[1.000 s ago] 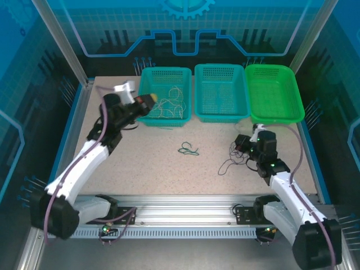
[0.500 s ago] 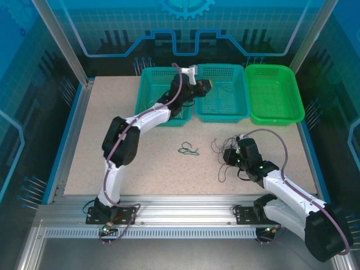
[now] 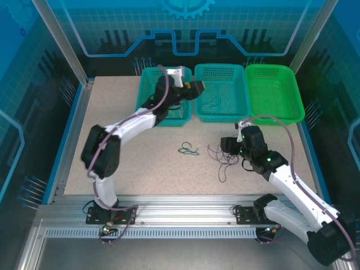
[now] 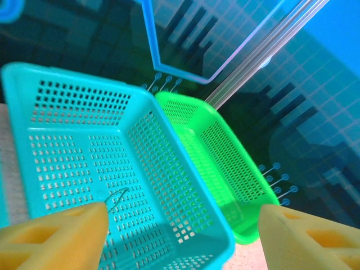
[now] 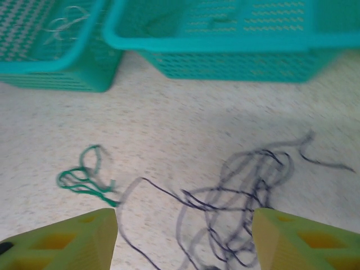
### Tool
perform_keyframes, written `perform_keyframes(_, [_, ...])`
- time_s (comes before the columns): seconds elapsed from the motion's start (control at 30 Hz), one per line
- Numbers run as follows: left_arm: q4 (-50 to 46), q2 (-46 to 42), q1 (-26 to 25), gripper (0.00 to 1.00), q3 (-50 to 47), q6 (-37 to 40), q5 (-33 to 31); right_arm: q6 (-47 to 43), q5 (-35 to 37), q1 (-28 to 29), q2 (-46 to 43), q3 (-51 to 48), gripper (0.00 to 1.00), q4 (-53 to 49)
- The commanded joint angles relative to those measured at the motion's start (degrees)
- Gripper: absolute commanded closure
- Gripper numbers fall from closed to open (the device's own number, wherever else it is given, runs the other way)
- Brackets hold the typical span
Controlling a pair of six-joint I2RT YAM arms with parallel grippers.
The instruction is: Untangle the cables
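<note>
Between the right gripper's [image 5: 184,239] spread fingers [image 5: 62,242] lies the purplish-black cable tangle [image 5: 247,180], green cable [image 5: 76,183] just left. The left gripper [image 4: 183,228], fingers [image 4: 50,236] wide apart, hangs above the middle teal basket [image 4: 169,185], one thin strand [image 4: 115,198] inside.

Three baskets of perforated, faintly glossy moulded plastic are shown: a left teal basket [image 3: 143,93], a middle teal basket [image 3: 222,116] and a green basket [image 3: 277,119]. The table [image 3: 146,163] is topped with a matt, speckled beige surface. Thin dark cables [image 5: 247,180] and a green cable [image 5: 84,177] look smooth-coated. Matt yellow pads [image 5: 62,242] are fitted to the right end effector [image 5: 184,216].
</note>
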Motion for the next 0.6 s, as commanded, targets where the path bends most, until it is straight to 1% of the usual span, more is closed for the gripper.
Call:
perform_keyframes(0.0, [2.0,-12.4,2.2,0.28,-7.6,2.8,1.6,-7.2,-6.1,5.8,8.0,7.6,0.35,-0.5])
perform_keyframes(0.07, [-0.8,-19.3,2.6,0.28,-12.5,5.4,1.4,-9.4,-6.3,10.0,14.4,13.2,0.35,-1.8])
perform_keyframes(0.1, [-3.3,-22.9,2.7,0.28,-14.7,7.9,1.1,-11.1,-6.2,12.3,18.9,16.7,0.35,-3.2])
perform_keyframes(0.2, [-12.9,-32.8,2.7,0.28,-20.2,16.3,-1.6,-14.0,-2.6,17.4,30.1,23.5,0.37,-5.4])
perform_keyframes(0.33, [-29.0,-44.2,2.7,0.27,-24.1,25.1,-7.4,-14.3,-0.8,18.4,41.0,26.4,0.38,-1.8])
perform_keyframes(0.4, [-34.9,-49.3,2.7,0.27,-25.4,27.9,-8.4,-14.7,1.7,18.4,45.7,28.0,0.38,-1.6])
perform_keyframes(0.5, [-39.5,-56.5,2.7,0.24,-28.2,32.0,-7.0,-17.2,4.4,18.4,51.6,30.4,0.39,-2.0])
perform_keyframes(0.57, [-40.1,-59.8,2.8,0.19,-30.8,35.0,-5.4,-18.9,5.2,18.2,55.4,32.3,0.42,-3.0])
